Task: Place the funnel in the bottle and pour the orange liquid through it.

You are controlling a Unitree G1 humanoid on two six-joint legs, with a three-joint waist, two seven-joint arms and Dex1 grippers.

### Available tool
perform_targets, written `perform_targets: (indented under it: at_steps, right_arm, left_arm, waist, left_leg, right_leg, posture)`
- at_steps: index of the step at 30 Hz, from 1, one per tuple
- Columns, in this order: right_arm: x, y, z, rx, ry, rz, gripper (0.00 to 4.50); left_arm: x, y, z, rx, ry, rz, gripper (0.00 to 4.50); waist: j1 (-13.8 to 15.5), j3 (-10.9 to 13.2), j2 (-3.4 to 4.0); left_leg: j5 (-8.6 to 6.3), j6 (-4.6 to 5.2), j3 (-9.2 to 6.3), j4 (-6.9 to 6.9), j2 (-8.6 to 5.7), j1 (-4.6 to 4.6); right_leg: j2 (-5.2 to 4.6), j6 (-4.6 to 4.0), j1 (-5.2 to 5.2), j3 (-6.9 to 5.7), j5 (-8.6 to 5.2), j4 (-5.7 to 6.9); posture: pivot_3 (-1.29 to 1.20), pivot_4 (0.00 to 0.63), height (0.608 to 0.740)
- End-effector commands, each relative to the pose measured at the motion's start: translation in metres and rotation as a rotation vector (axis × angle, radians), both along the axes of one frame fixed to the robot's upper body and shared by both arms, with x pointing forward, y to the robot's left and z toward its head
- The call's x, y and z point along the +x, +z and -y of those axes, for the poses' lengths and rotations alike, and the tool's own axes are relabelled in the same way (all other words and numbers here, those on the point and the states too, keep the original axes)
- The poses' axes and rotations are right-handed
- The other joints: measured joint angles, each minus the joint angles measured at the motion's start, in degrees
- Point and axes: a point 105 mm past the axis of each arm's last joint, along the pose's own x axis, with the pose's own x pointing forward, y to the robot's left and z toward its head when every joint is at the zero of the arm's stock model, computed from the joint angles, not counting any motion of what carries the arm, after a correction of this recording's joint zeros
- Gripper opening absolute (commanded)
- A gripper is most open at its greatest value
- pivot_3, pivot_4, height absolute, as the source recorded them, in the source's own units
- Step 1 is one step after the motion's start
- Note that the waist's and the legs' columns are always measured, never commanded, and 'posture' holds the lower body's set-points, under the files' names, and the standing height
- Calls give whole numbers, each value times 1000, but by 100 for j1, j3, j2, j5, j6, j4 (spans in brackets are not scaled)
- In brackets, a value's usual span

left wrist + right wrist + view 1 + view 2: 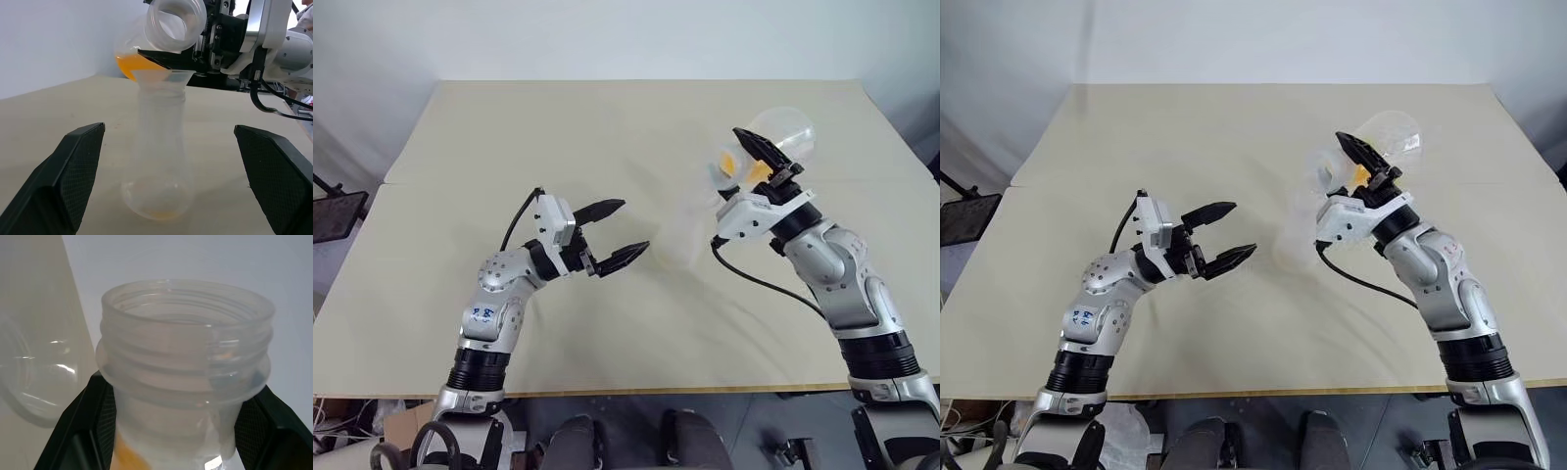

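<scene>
The beige worktop [607, 147] carries the clear bottle [157, 161], the landmark here. Above its neck the right gripper [759, 162] pinches a larger pouring vessel [781, 135] in its jaws, tilted on its side with the orange liquid [131, 64] still in its body, not running toward the funnel [161, 78] seated in the neck. Just beside the bottle, the left gripper [617, 233] waits with jaws spread wide, probably ready to steady it.
</scene>
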Motion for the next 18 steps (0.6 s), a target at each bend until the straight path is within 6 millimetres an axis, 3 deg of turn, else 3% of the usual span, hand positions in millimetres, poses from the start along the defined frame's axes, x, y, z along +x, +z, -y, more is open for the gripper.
perform_targets:
  at_steps: [1, 18]
  right_arm:
    - [-3, 21, 3, -16, -24, 101, 2632]
    - [2, 30, 11, -103, -112, 190, 2632]
  left_arm:
    - [-1, 9, 3, -2, -4, 47, 4500]
    - [-4, 9, 8, -11, -14, 45, 4500]
  waist:
    - [2, 0, 0]
    - [-5, 0, 0]
  left_leg:
    - [0, 0, 0, 0, 0, 0]
    - [0, 0, 0, 0, 1, 0]
  right_leg:
    - [0, 0, 0, 0, 0, 0]
    - [0, 0, 0, 0, 0, 0]
  posture:
    - [0, 150, 740]
    - [0, 150, 740]
